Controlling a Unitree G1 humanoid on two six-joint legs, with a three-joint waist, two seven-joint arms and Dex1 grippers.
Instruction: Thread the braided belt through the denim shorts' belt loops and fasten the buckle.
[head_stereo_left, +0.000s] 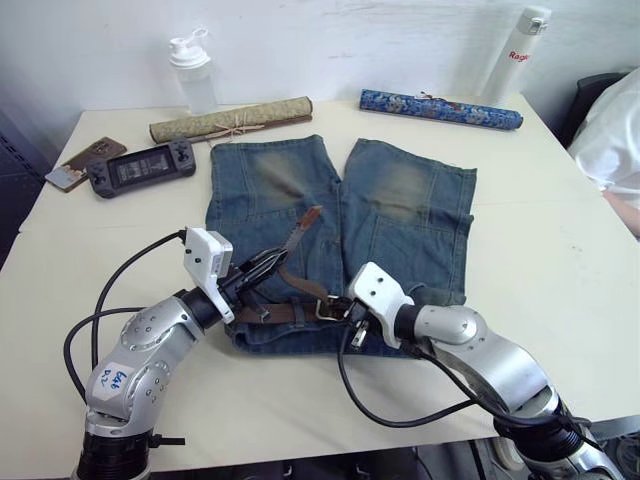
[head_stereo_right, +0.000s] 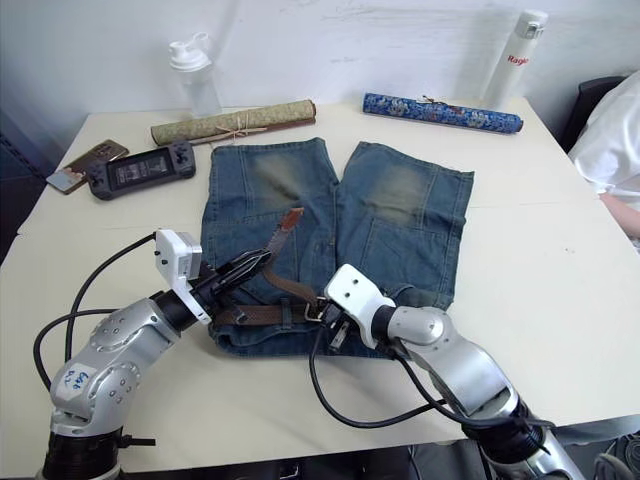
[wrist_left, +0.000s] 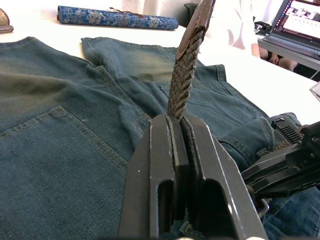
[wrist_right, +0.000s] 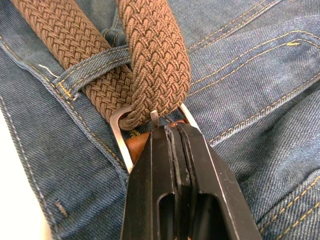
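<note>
The left tool (head_stereo_left: 262, 266) clamps the belt (wrist_left: 182, 80) below its raised tip, angled over the shorts (head_stereo_left: 400, 215), while the right tool (wrist_right: 172, 131), nearer, pinches the buckle (wrist_right: 120, 137).

Bare table (head_stereo_left: 540, 230) right of denim shorts (head_stereo_left: 400, 215).

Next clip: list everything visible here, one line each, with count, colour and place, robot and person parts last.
table: one, cream, under everything
denim shorts: one, faded blue, table centre
braided belt: one, dark brown, along the waistband, tan tip raised
buckle: one, silver, at the waistband
shaker bottle: one, clear, far edge
flask: one, white, far right corner
cloth roll: one, blue patterned, beyond the shorts
mat roll: one, olive, beyond the shorts
game console: one, dark, left side
phone: one, brownish, left edge
laptop: one, on a side desk
person's sleeve: white, right edge
left gripper: shut on the belt
right gripper: shut at the buckle
</note>
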